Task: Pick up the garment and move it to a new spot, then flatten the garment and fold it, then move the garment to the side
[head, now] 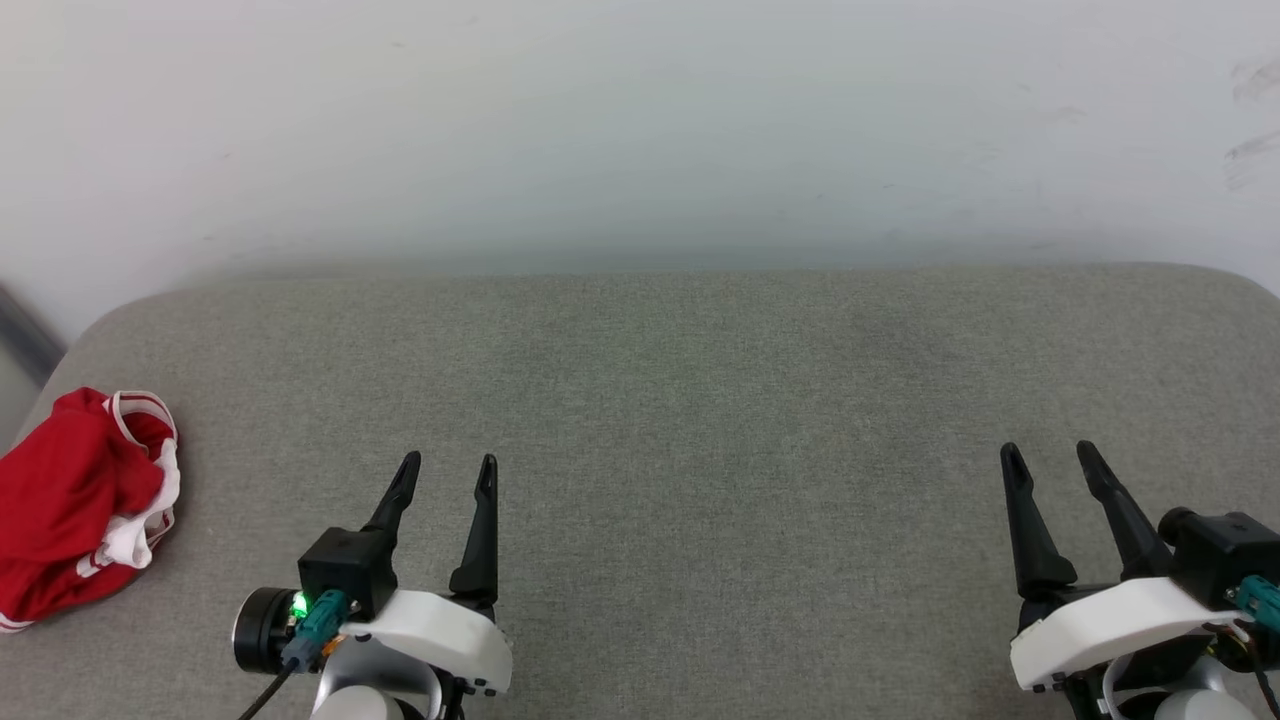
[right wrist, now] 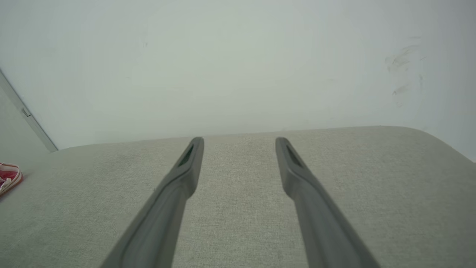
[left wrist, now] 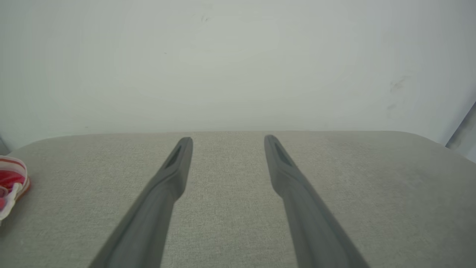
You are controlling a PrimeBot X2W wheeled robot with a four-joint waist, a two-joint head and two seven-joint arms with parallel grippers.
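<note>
Currently your garment (head: 75, 500) sits bunched, thin red cloth with white striped trim, at the left edge of the grey woven tabletop (head: 700, 400); left gripper (head: 447, 465) and right gripper (head: 1050, 452) stand spread.

This is a plain indoor test space, more lab than home, though the pictures cannot settle it. A tabletop (head: 700, 400) covered in grey woven fabric, with rounded far corners, stands against a bare white wall (head: 640, 120). Dark scuffs (head: 1250, 148) mark the wall above the far right corner. A grey strip (head: 22, 340), perhaps a door frame, runs beyond the far left corner. A crumpled garment (head: 70, 500) lies at the left edge.
</note>
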